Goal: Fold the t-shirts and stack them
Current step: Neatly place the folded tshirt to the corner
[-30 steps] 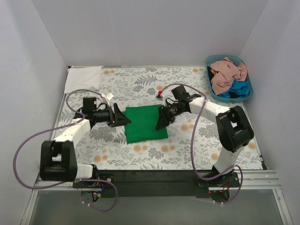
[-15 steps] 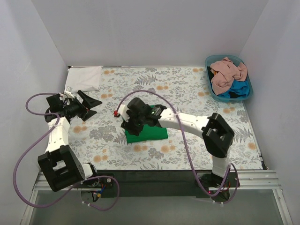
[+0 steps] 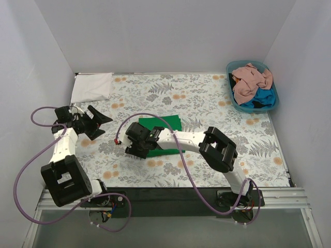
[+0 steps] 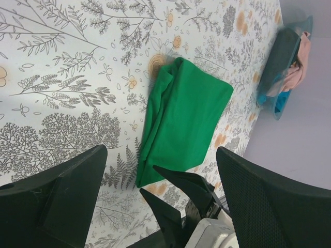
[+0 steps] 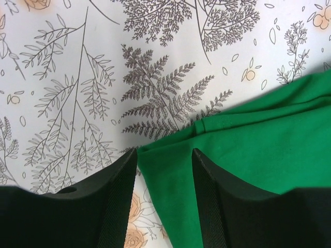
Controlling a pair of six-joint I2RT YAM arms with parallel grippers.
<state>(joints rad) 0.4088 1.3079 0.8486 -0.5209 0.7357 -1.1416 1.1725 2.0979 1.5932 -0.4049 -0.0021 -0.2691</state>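
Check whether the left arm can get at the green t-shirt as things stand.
Probably, at its far left edge only: the left gripper sits open left of the green t-shirt, but the right gripper and its arm cover the near left corner.

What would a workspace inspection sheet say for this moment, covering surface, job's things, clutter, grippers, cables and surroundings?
Surface: floral table covering, lying flat.
Job's things: green t-shirt folded at mid-table; white folded cloth at the far left corner; pink cloth and blue cloth heaped unfolded in the tub.
Clutter: blue tub at the far right corner; nothing else seen.
Grippers: left gripper has jaws wide, empty, clear of the shirt; right gripper has jaws astride the green t-shirt's corner, not closed.
Cables: purple cables loop from both arms; the right one arcs over the table.
Surroundings: plain white walls; nothing else seen.
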